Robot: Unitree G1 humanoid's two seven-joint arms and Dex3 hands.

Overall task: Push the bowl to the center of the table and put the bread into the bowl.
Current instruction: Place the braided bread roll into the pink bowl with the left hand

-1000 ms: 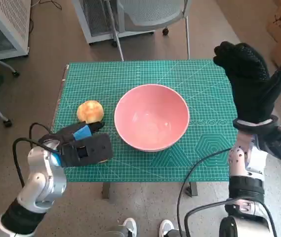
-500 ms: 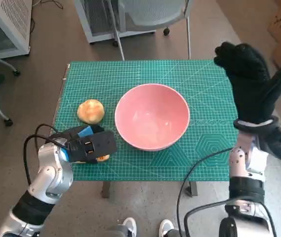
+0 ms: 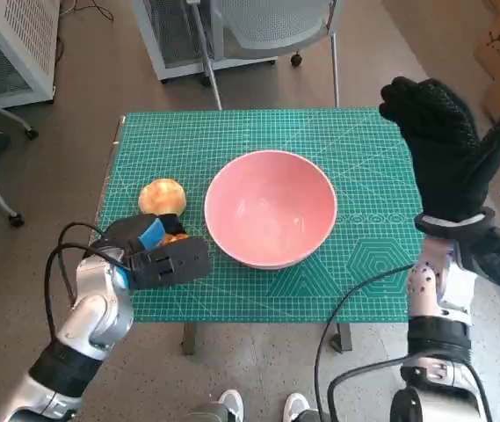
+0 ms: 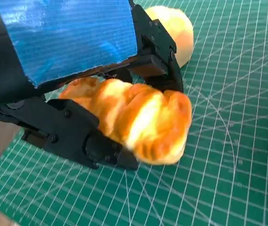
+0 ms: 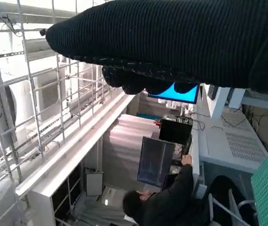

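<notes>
A: How much of the task can be counted as done?

B: The pink bowl [image 3: 270,207] is seen at about the middle of the green mat [image 3: 364,149], so the push is judged finished. The bread [image 4: 138,120] is not yet in it; the bowl is seen empty.

A: Where is the bread found?

B: It is gripped in the left hand [image 3: 157,255], low over the mat just beside the bowl's near-left rim. 1 round bun [image 3: 161,197] is left lying on the mat just beyond that hand.

A: And the right hand [image 3: 447,145]?

B: It is held raised at the table's right edge, fingers together, with nothing in it.

A: What is given by 1 view and not another?

B: In the head view the bread is nearly hidden under the hand. In the left wrist view its ridged golden crust is shown clamped between the black fingers [image 4: 77,136]. The right wrist view offers mostly the glove, shelving and a seated person [image 5: 171,200].
</notes>
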